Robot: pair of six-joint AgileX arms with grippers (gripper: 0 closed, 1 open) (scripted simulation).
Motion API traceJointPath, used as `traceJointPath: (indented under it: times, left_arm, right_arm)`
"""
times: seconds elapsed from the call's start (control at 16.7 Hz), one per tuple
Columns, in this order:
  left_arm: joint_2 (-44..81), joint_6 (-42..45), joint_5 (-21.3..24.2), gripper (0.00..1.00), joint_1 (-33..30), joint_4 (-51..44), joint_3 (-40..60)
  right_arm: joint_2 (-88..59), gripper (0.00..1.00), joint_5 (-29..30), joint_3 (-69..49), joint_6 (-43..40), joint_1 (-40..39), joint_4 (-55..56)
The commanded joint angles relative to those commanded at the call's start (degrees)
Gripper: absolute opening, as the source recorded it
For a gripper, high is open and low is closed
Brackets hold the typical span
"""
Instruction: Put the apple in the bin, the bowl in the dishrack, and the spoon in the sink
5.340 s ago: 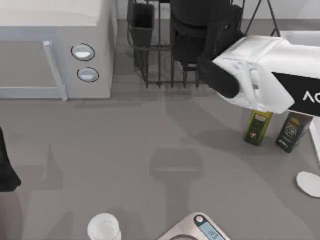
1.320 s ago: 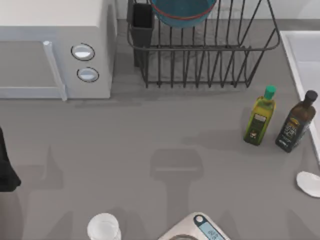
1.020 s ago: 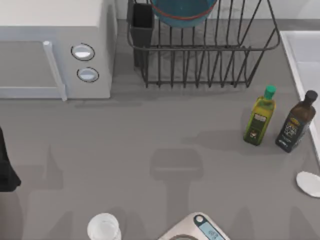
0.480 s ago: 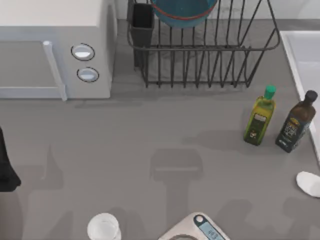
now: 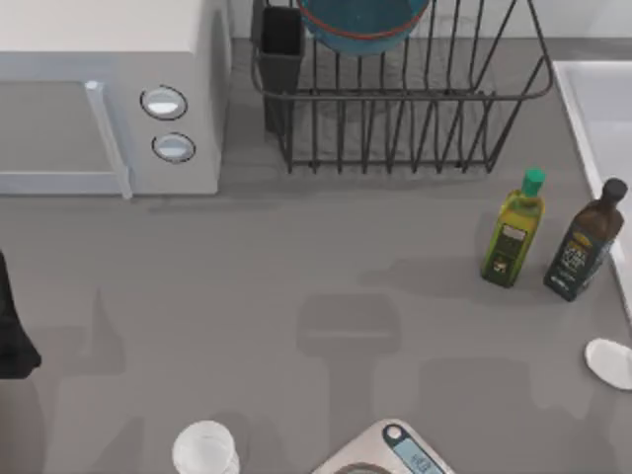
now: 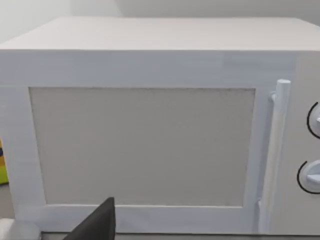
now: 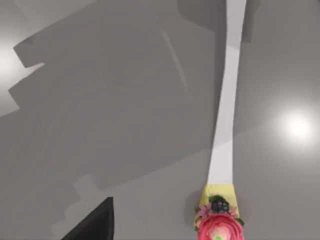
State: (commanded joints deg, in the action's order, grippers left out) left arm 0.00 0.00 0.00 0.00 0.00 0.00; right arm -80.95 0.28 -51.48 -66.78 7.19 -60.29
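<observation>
Now, bowl (image 5: 363,22) tilted in dishrack (image 5: 415,109), spoon (image 5: 609,361) beside sink (image 5: 600,109), pincer states unclear.

Right arm: gone from upper right of top view. Bowl (image 5: 363,22): uncovered, sitting in dishrack (image 5: 400,104). Bottle caps uncovered.

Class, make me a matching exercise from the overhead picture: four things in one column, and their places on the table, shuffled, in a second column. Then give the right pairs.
Things:
1. bowl
2. spoon
3. microwave
4. green-capped bottle

Places:
A. far left of the table
B. inside the dishrack
C. on the table at the right edge, below the sink
D. standing beside the dark bottle, in front of the dishrack

Pairs: 1-B, 2-C, 3-A, 4-D
</observation>
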Motion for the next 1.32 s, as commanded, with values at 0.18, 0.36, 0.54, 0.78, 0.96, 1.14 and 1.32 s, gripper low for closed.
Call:
traceJointPath:
  times: [0.18,0.36,0.54,0.78,0.96,1.14,1.32]
  left_arm:
    - [0.0,0.0,0.0,1.0,0.0,0.0,0.0]
    - [0.0,0.0,0.0,1.0,0.0,0.0,0.0]
    - [0.0,0.0,0.0,1.0,0.0,0.0,0.0]
    - [0.0,0.0,0.0,1.0,0.0,0.0,0.0]
    - [0.0,0.0,0.0,1.0,0.0,0.0,0.0]
    - [0.0,0.0,0.0,1.0,0.0,0.0,0.0]
    - [0.0,0.0,0.0,1.0,0.0,0.0,0.0]
  right_arm:
    - [-0.3,1.0,0.0,-0.2,-0.3,0.0,-0.3]
    - [-0.2,1.0,0.0,0.0,-0.2,-0.2,0.0]
    - [-2.3,1.0,0.0,2.4,-0.1,-0.1,4.0]
    - [-7.8,1.0,0.0,8.5,0.0,-0.1,16.6]
    - [-11.5,1.0,0.0,12.7,0.0,-0.1,24.3]
    - [-12.8,1.0,0.0,14.1,0.0,-0.1,26.6]
    - [-12.8,1.0,0.0,14.1,0.0,-0.1,26.6]
